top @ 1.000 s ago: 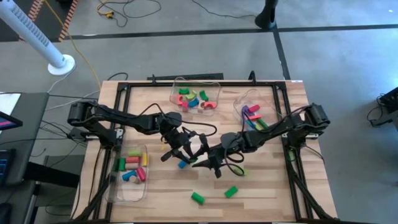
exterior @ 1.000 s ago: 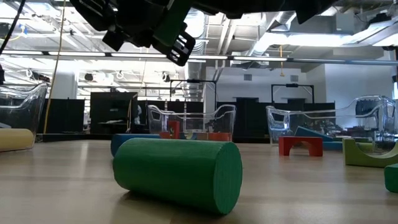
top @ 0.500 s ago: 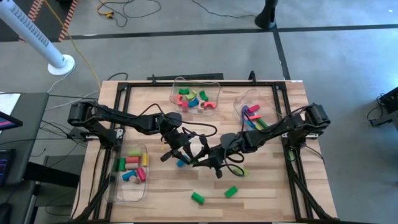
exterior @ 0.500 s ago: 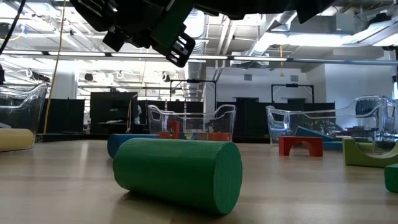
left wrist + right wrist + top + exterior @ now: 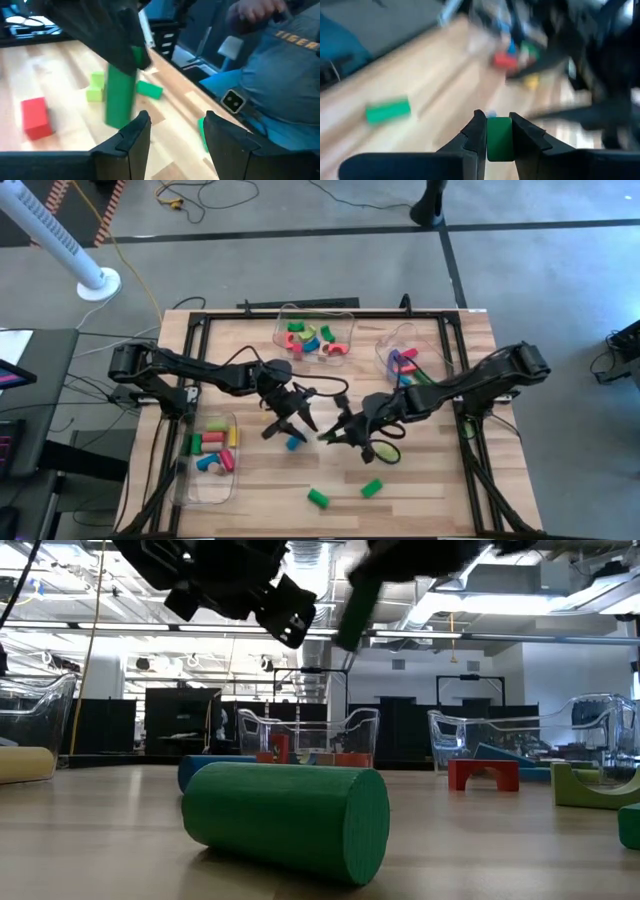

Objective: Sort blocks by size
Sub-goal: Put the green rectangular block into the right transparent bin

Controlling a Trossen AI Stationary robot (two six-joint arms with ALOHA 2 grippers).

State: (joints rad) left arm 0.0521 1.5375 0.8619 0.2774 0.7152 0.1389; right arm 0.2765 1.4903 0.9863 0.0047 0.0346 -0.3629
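Observation:
A green bar block [image 5: 119, 95] hangs in the air over the table's middle, and my right gripper [image 5: 333, 435] is shut on it. It also shows between that gripper's fingers in the right wrist view [image 5: 499, 137] and high up in the low view [image 5: 350, 605]. My left gripper [image 5: 176, 120] stands open just left of the bar [image 5: 290, 420], with nothing between its fingers. Loose blocks lie on the wood: a blue one [image 5: 293, 443], a green cylinder [image 5: 318, 498], a green block [image 5: 371, 488] and a green arch [image 5: 385, 450]. My right gripper pinches the green bar's upper end [image 5: 131, 56] between its two fingers. The fingers slant down from the table's right side. The bar hangs nearly upright below them, lifted clear of the table.
Three clear bins hold sorted blocks: one at the left [image 5: 208, 455], one at the far edge [image 5: 315, 335], one at the far right [image 5: 405, 360]. A red block [image 5: 36, 116] lies left of the bar in the left wrist view. A person [image 5: 280, 75] is beside the table.
My right gripper has drawn back toward the table's right edge, tipping as it went. The green bar has gone with it, away from my left gripper, which has kept its place.

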